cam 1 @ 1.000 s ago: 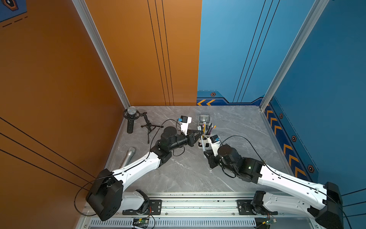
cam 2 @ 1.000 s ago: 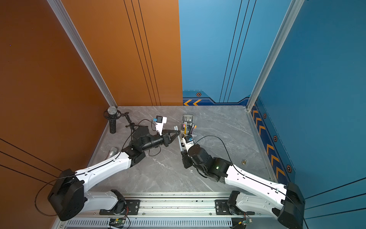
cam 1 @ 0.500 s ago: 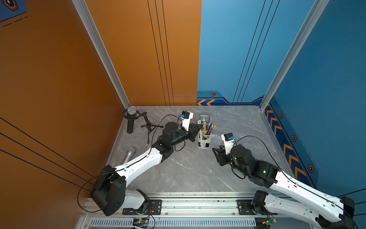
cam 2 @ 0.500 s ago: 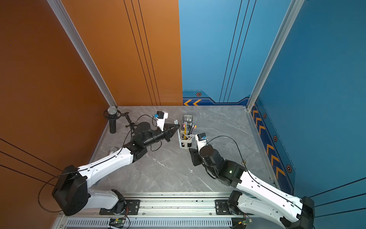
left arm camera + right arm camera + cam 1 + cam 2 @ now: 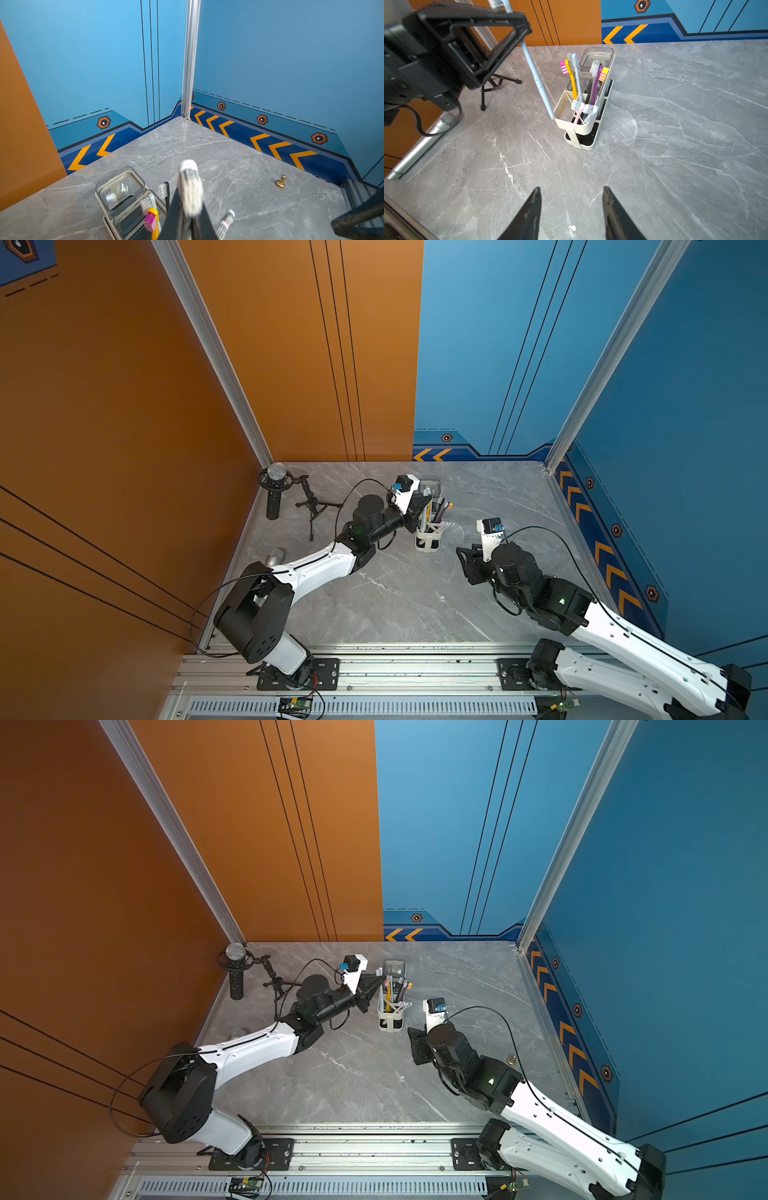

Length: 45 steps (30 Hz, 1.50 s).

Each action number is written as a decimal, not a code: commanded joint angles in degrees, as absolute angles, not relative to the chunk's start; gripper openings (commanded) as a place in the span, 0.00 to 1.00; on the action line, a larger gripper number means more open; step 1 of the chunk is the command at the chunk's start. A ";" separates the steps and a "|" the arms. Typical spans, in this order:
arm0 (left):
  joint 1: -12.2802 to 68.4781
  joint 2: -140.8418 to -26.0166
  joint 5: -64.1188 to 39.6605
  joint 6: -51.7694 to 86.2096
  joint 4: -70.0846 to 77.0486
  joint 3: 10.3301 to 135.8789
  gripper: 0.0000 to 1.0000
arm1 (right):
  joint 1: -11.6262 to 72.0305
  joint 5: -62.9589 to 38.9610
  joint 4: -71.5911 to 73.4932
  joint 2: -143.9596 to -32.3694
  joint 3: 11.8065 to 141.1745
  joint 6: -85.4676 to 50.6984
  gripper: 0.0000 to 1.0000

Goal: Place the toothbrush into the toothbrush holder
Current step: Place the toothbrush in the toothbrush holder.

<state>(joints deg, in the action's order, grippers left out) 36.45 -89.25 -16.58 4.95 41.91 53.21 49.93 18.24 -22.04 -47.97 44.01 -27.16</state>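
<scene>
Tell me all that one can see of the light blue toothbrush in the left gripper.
The light blue toothbrush is slim, plastic-looking, speckled, with whitish-grey bristles on its upper end. The shut left gripper clamps it below the head. It slants, handle tip down at a rim corner of the toothbrush holder, apparently touching it.

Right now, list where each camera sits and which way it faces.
Both top views: high above the front rail, looking down at the table; left arm, right arm, left pincer, right pincer show.
Left wrist: faces the blue corner over the toothbrush holder; its shut pincer, gripped toothbrush show.
Right wrist: faces the holder, orange wall; its open pincer, left pincer show.
Shared: both wrist views show holder and toothbrush.
</scene>
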 commanded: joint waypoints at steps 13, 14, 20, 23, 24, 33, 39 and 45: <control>37.11 -97.62 -15.41 1.01 50.75 52.52 0.00 | 48.42 17.58 -23.44 -46.72 41.85 -27.88 0.48; 37.09 -98.24 -15.04 0.81 51.49 52.08 0.00 | 48.29 17.41 -23.45 -46.75 41.76 -27.87 0.48; 37.52 -101.08 -12.97 0.23 55.39 49.99 0.00 | 47.81 17.22 -23.40 -46.37 41.13 -28.13 0.48; 37.86 -102.42 -11.88 -0.13 56.87 49.35 0.00 | 47.46 16.88 -23.42 -46.28 41.04 -28.04 0.48; 38.00 -102.84 -11.58 -0.38 57.36 49.27 0.00 | 47.34 16.79 -23.43 -46.23 41.13 -27.95 0.48; 38.50 -106.54 -9.51 -1.30 60.46 48.67 0.00 | 46.87 16.34 -23.47 -45.81 41.05 -27.91 0.48; 38.47 -107.80 -8.58 -0.93 62.92 47.78 0.02 | 46.69 16.26 -23.47 -46.25 41.05 -27.94 0.48; 38.47 -106.74 -7.13 -0.19 63.98 46.32 0.28 | 46.70 16.18 -23.51 -46.16 41.04 -27.86 0.48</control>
